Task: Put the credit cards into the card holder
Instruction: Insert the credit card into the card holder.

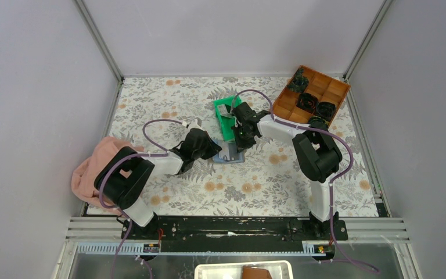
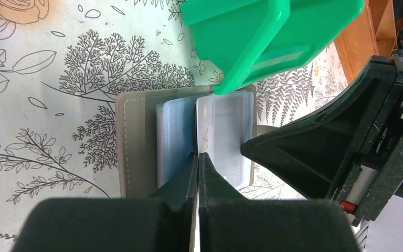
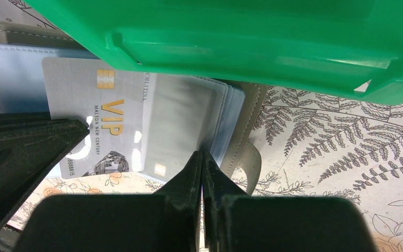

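The card holder (image 1: 234, 154) lies open on the floral table, grey outside (image 2: 136, 142) with clear blue-tinted sleeves inside. A silvery credit card (image 3: 102, 110) with a gold chip and "VIP" print sits partly inside one sleeve, its left half sticking out; the left wrist view also shows this credit card (image 2: 210, 131). My left gripper (image 2: 198, 156) is shut, its tips against the card's exposed edge. My right gripper (image 3: 202, 155) is shut on the edge of a clear sleeve at the holder's other side. In the top view the left gripper (image 1: 213, 148) and right gripper (image 1: 239, 138) nearly meet over the holder.
A green plastic bin (image 1: 225, 113) stands just behind the holder and overhangs both wrist views (image 3: 241, 42). A brown compartment tray (image 1: 332, 88) with dark parts is at the back right. A pink cloth (image 1: 90, 171) lies at the left edge.
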Controlling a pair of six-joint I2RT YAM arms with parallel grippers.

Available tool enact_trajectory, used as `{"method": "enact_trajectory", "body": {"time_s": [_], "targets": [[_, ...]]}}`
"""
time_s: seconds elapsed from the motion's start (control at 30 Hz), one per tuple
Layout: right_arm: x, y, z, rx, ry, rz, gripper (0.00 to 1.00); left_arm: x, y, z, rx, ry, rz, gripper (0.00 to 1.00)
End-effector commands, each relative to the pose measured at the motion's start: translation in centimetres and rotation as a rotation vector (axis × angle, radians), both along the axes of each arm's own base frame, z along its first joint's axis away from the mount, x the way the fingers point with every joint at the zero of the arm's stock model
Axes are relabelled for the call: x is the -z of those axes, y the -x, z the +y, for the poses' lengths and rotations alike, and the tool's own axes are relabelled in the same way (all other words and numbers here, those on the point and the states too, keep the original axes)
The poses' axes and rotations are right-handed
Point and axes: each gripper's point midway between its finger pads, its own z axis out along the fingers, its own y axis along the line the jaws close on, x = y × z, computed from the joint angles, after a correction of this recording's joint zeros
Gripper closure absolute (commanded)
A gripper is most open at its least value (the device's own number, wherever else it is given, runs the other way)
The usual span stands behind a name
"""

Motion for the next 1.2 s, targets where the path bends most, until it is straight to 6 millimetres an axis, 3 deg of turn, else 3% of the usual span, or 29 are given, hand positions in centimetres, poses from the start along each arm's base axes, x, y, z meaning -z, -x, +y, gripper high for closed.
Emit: {"method": "enact_trajectory", "body": {"time_s": [0.0, 0.43, 0.87, 1.07, 1.17], "targets": [[2.9, 2.6, -1.4, -0.017, 0.064, 0.105, 0.97, 2.5, 0.6, 1.4, -0.026, -0.079, 0.027, 1.0], [3.3, 2.6, -1.5, -0.017, 0.072, 0.119, 0.97, 4.3, 1.7, 1.2, 0.022, -0.093, 0.044, 1.0], [3.3, 2.4, -1.1, -0.011, 0.063, 0.121, 0.97, 5.1, 3.2, -1.2, 0.181, -0.092, 0.076, 0.99], [3.5, 2.4, -1.1, -0.006, 0.063, 0.122, 0.97, 5.0, 3.8, -1.0, 0.206, -0.116, 0.08, 0.69], [3.4, 2.4, -1.0, -0.005, 0.06, 0.121, 0.97, 4.6, 3.9, -0.9, 0.209, -0.121, 0.075, 0.6]]}}
